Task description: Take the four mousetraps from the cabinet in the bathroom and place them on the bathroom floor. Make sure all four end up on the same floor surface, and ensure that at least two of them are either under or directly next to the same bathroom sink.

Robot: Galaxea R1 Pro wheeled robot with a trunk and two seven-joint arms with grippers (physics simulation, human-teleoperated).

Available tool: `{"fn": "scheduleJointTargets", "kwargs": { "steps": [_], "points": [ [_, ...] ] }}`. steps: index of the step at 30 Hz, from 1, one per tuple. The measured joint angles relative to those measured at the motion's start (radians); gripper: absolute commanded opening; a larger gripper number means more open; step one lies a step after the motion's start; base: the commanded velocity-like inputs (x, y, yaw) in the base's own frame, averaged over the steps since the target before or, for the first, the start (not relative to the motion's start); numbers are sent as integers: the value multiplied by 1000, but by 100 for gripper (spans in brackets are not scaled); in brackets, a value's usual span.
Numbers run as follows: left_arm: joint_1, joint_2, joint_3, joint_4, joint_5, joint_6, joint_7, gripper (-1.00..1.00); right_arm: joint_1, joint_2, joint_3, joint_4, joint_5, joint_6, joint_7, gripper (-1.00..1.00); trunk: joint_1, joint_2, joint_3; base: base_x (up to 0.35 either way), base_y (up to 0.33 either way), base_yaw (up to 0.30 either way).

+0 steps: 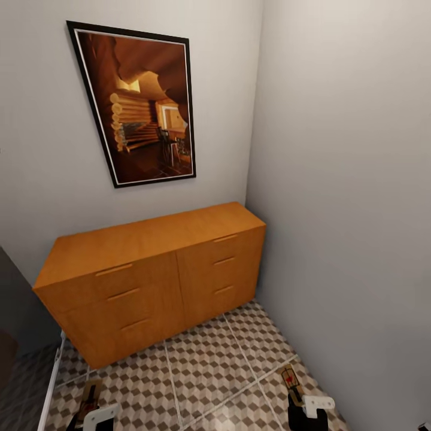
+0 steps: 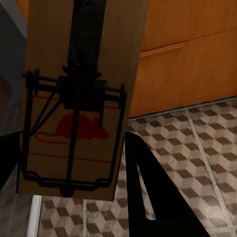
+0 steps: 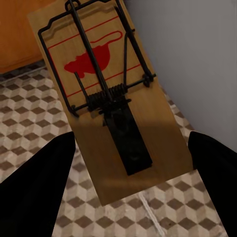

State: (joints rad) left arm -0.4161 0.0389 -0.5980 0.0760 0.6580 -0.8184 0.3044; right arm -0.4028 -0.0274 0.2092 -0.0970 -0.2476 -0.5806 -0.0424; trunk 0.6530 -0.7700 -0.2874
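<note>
Facing a corner of the bathroom, the head view has the cabinet (image 1: 158,272) against the far wall under a framed picture (image 1: 140,102), all its drawers shut and its top bare. On the patterned bathroom floor (image 1: 209,365), low in the frame, the left gripper (image 1: 90,413) sits at about seven o'clock and the right gripper (image 1: 296,395) at about five o'clock, each with a small wooden trap at its tip.

Seen from the left wrist, the left mousetrap (image 2: 81,98) fills the near field, red mouse print and wire bar facing the camera. A black finger (image 2: 89,29) lies at the board's left edge and a second dark finger (image 2: 153,197) stands off toward four o'clock, so the gripper looks clamped on the board's edges, raised above the tiles with the cabinet front behind.

From the right wrist, the right mousetrap (image 3: 106,94) lies tilted between two dark fingers (image 3: 39,182) at seven and four o'clock; these appear to pinch the board's near end, with tiles and the grey wall (image 3: 197,59) beyond.

By this reckoning two traps are out of the cabinet and in hand, neither yet set down. No sink is in sight, so carrying these to one, releasing them on the tiles, and fetching the other two all seem to remain.
</note>
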Motion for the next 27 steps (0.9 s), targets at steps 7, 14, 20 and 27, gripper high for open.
{"fn": "scheduleJointTargets", "kwargs": {
  "steps": [7, 14, 20, 27],
  "points": [
    [1, 0, 0, 0, 0, 0, 0, -100, 0, 0, 0, 0, 0, 0, 0, -100, 0, 0, 9, 0, 0, 0],
    [0, 0, 0, 0, 0, 0, 0, -100, 0, 0, 0, 0, 0, 0, 0, -100, 0, 0, 19, 0, 0, 0],
    [0, 0, 0, 0, 0, 0, 0, -100, 0, 0, 0, 0, 0, 0, 0, -100, 0, 0, 26, 0, 0, 0],
    [1, 0, 0, 0, 0, 0, 0, -100, 0, -1, 0, 0, 0, 0, 1, -100, 0, 0, 34, 0, 0, 0]
  ]
}}
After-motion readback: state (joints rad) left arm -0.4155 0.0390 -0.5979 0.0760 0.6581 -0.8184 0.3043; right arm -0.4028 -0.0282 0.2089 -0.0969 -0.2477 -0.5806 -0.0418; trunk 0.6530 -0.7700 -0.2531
